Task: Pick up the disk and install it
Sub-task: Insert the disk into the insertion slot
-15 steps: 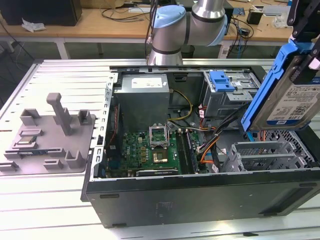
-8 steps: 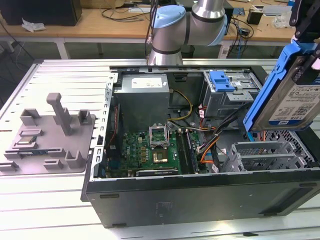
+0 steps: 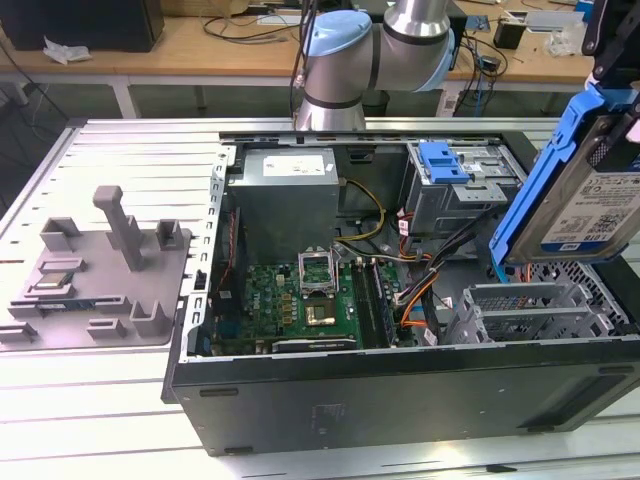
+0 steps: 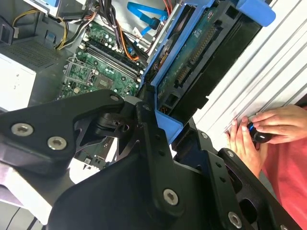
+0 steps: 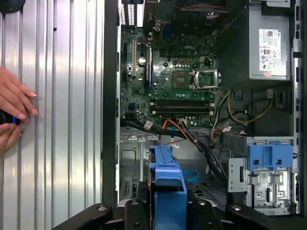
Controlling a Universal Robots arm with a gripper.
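Second wrist view has the black end effector [image 4: 165, 122] nearest, clenched on the blue plastic rail of the disk [image 4: 201, 52], whose green circuit board faces the camera. In the exterior view the disk [image 3: 590, 200] hangs tilted over the open computer case [image 3: 400, 390], at the exterior view's right. It is flat silver metal with a white label, framed in blue.

The case is a black box lying on its side. Just under the disk it holds two grey metal bays [image 3: 530, 310]. Beside them a bundle of black and orange cables [image 3: 420, 290] crosses the floor of the case. A green motherboard [image 3: 300, 300] lies in the middle. Behind it sit a grey power supply box [image 3: 285, 195] and a drive cage with a blue latch [image 3: 445, 160].

The case rests on a ribbed metal surface [image 3: 100, 420]. A grey moulded fixture [image 3: 100, 270] with upright posts stands close beside it, at the exterior view's left. In the first wrist view a person's hand [image 5: 14, 103] rests on the ribs beside the case wall. Farthest back, the robot arm [image 3: 370, 50] rises in front of a wooden surface [image 3: 200, 45].
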